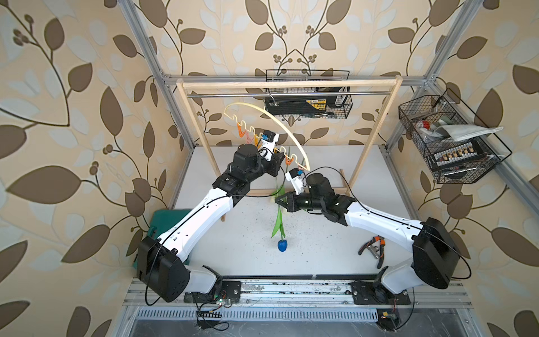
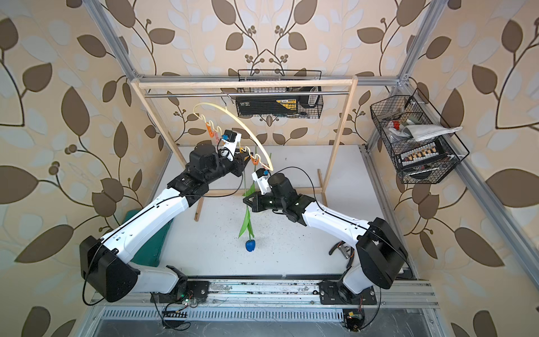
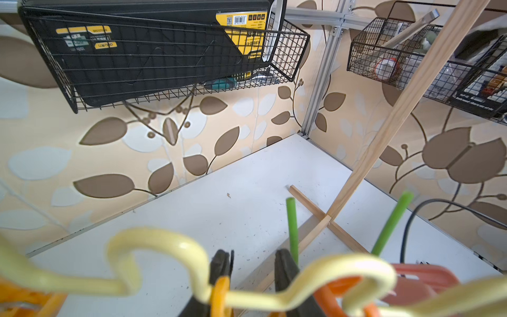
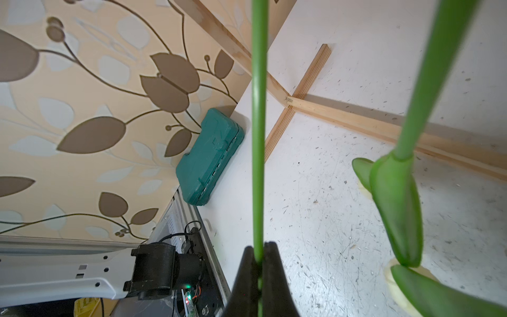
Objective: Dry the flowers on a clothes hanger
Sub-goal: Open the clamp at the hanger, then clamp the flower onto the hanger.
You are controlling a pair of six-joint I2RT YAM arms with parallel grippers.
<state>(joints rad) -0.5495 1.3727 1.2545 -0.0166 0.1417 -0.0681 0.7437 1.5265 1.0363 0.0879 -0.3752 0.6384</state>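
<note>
Flower stem (image 4: 258,137), thin green, pinched by right end effector (image 4: 259,247), left end effector (image 3: 252,255) unclear

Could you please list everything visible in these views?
table: one, white, centre
rack: one, pale wood, table's back
clothes hanger: one, cream, hooked on rack's rod
clips: several, orange and pink, along hanger
blue tulip: one, blue head, hanging head-down below hanger
second stem: one, green, leafy, beside it
wire baskets: two, black, on walls
pliers: one, orange-black, table by right arm
case: one, teal, table by left arm
left fingers: two, black, apart, at hanger's wavy bar
right fingers: two, black, shut on blue tulip's stem
</note>
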